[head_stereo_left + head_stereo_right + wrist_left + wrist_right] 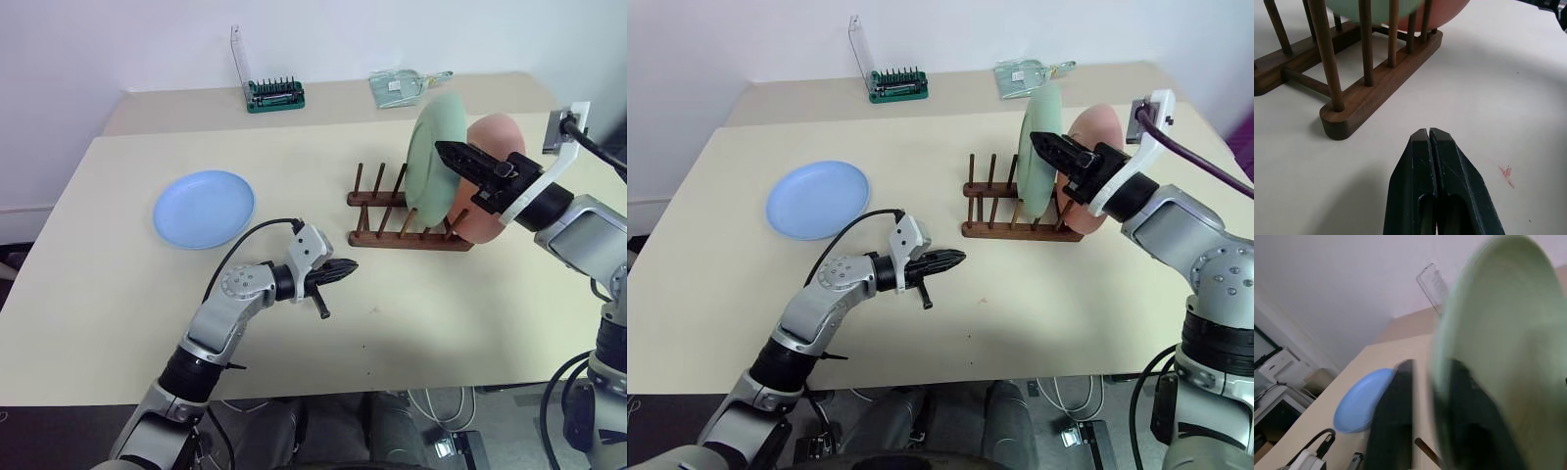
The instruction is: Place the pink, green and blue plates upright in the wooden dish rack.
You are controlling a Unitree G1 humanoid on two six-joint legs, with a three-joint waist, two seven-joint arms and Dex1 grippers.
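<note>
Right hand (1050, 149) parted astride racked green plate's (1038, 147) rim; left hand (348, 266) pinched together, empty.

Open tabletop (118, 323) surrounds the blue plate (204, 208), lying flat and well apart from the rack (407, 217). The rack's left-hand peg slots stand free; its right end is blocked by the upright green plate (434, 157) and pink plate (487, 176), with the right gripper (460, 159) at the green plate's rim. The left gripper (343, 268), jaws together, hovers just before the rack's near bar.
</note>
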